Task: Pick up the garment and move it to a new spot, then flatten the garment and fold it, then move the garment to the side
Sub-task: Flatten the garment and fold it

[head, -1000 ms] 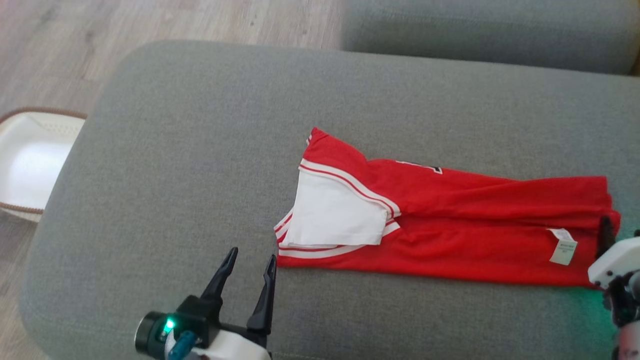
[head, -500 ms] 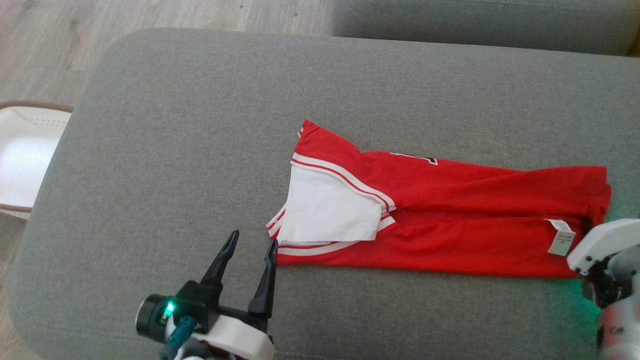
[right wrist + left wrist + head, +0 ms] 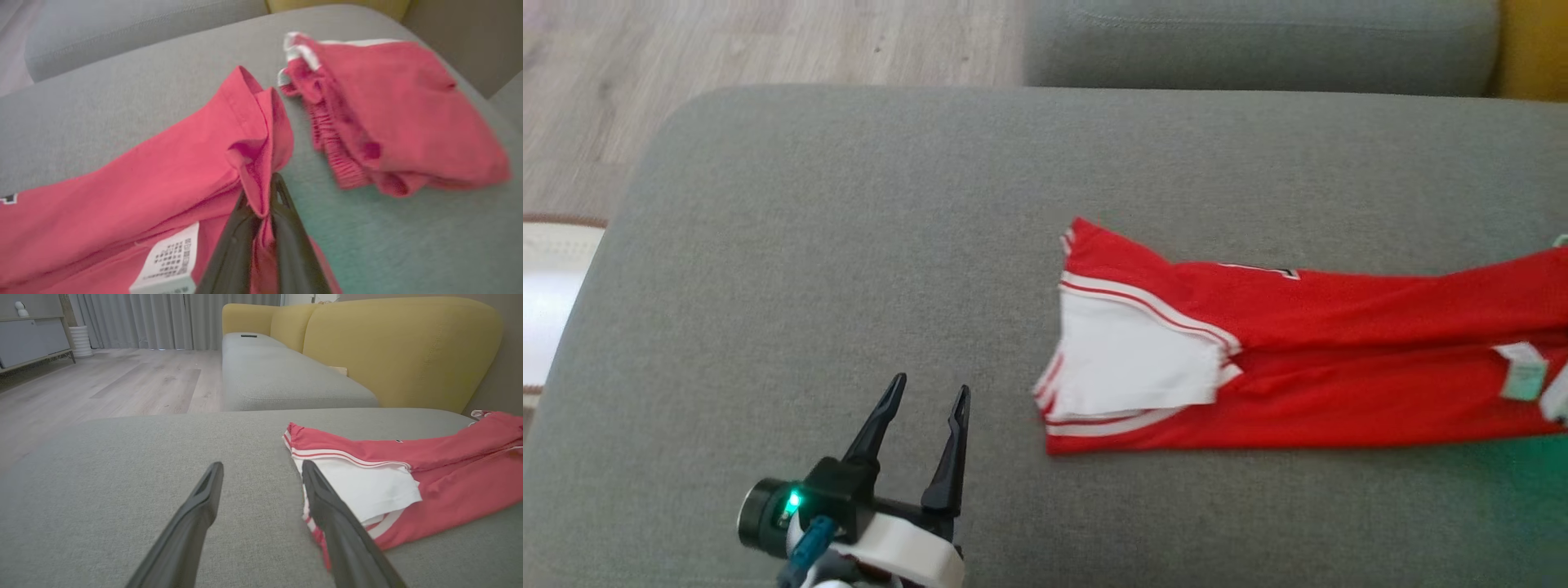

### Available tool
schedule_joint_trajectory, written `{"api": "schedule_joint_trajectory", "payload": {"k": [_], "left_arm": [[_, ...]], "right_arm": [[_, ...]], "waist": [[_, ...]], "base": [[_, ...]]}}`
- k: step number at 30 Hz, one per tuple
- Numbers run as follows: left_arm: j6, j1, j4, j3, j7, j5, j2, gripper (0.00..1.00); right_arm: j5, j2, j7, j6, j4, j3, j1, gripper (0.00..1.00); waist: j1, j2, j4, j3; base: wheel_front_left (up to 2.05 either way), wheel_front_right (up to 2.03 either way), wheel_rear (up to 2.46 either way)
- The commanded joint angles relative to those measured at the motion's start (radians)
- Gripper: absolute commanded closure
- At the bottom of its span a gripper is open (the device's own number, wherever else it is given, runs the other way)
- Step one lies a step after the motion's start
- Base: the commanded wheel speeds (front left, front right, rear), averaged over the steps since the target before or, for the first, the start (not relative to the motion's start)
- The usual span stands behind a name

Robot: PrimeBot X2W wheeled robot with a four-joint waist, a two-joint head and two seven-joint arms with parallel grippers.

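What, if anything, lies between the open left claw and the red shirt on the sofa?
Nothing visible: bare grey fabric sofa cushion between the left gripper and the folded red jersey with white trim. The right gripper is shut on its far end.

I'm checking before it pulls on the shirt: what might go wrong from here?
1. The right pincer is shut on only a thin bunched fold at the edge of the red garment; it may slip out when pulled.
2. The left pincer is open, off the cloth, so the far end may drag and crumple.
3. A second red heap lies close and could snag.
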Motion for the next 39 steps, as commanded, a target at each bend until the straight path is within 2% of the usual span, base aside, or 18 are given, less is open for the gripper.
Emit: {"api": "schedule_joint_trajectory", "payload": {"k": [1, 6, 10, 11, 17, 21, 26, 36, 39], "left_arm": [[-0.006, -0.012, -0.026, 0.043, -0.012, 0.01, -0.007, 0.0], [-0.013, 0.002, -0.018, 0.05, -0.012, 0.016, -0.016, 0.0], [-0.019, 0.007, -0.01, 0.049, -0.012, 0.021, -0.025, 0.0], [-0.019, 0.007, -0.01, 0.049, -0.012, 0.021, -0.025, 0.0], [-0.026, 0.013, 0.0, 0.056, -0.012, 0.021, -0.036, 0.0], [-0.034, 0.011, 0.005, 0.054, -0.012, 0.025, -0.043, 0.0], [-0.046, 0.007, 0.017, 0.048, -0.012, 0.029, -0.049, 0.0], [-0.067, -0.023, 0.046, 0.028, -0.012, 0.038, -0.06, 0.0], [-0.075, -0.035, 0.058, 0.006, -0.012, 0.037, -0.065, 0.0]], "right_arm": [[0.015, -0.027, 0.007, 0.007, -0.055, 0.013, -0.04, 1.0], [0.101, 0.017, 0.067, 0.007, -0.187, 0.057, -0.037, 1.0], [0.154, 0.081, 0.1, 0.007, -0.322, 0.107, 0.001, 1.0], [0.154, 0.081, 0.1, 0.007, -0.322, 0.107, 0.001, 1.0], [0.208, 0.195, 0.137, 0.007, -0.5, 0.178, 0.067, 1.0], [0.233, 0.235, 0.143, 0.007, -0.554, 0.238, 0.09, 1.0], [0.312, 0.247, 0.116, 0.007, -0.524, 0.343, 0.088, 1.0], [0.458, 0.247, 0.005, 0.007, -0.364, 0.599, 0.031, 1.0], [0.503, 0.248, -0.045, 0.007, -0.278, 0.659, -0.008, 1.0]], "waist": [[0.0, 0.0, -0.009, -0.012], [0.0, 0.0, -0.019, -0.039], [0.0, 0.0, -0.014, -0.062], [0.0, 0.0, -0.014, -0.062], [0.0, 0.0, 0.018, -0.082], [0.0, 0.0, 0.053, -0.079], [0.0, 0.0, 0.096, -0.071], [0.0, 0.0, 0.151, -0.046], [0.0, 0.0, 0.162, -0.042]], "base": [[0.0, 0.0, 0.0], [0.0, 0.0, 0.0], [0.0, 0.0, 0.0], [0.0, 0.0, 0.0], [0.0, 0.0, 0.0], [0.0, 0.0, 0.0], [0.0, 0.0, 0.0], [0.0, 0.0, 0.0], [0.0, 0.0, 0.0]]}}
